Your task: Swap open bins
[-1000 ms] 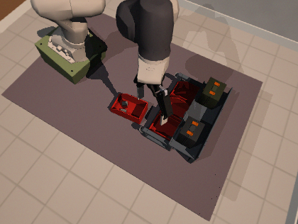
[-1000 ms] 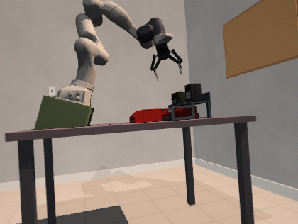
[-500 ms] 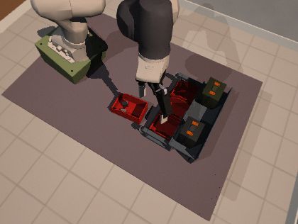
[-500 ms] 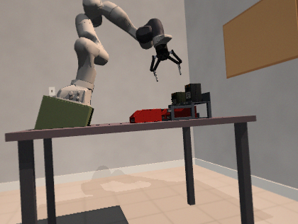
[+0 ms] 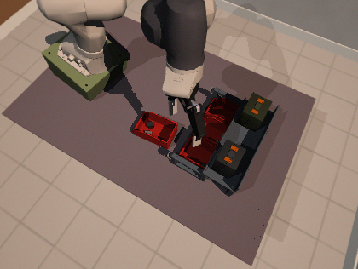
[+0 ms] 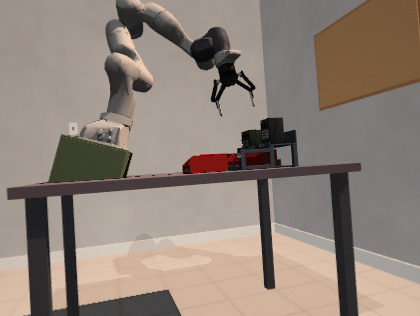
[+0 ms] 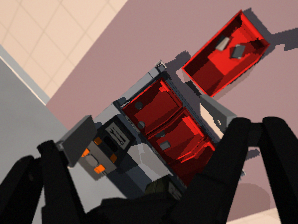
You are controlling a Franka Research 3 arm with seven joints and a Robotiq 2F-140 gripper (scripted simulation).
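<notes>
Above the shelf (image 5: pixel 192 164) (image 6: pixel 271 156) (image 7: pixel 139 86), my gripper (image 5: pixel 184 124) (image 6: pixel 237 110) (image 7: pixel 145 114) hangs wide open, holding nothing. The red bin with parts (image 5: pixel 159 128) (image 6: pixel 207 163) (image 7: pixel 220 67) sits on the table before the shelf's front — toward the arm's base, I judge, its long axis pointing roughly shelfward.

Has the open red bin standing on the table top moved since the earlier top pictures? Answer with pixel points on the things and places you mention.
No, the open red bin (image 5: pixel 153 138) (image 6: pixel 207 163) (image 7: pixel 220 70) keeps its place relative to the green base block (image 5: pixel 70 78) (image 6: pixel 87 162).
</notes>
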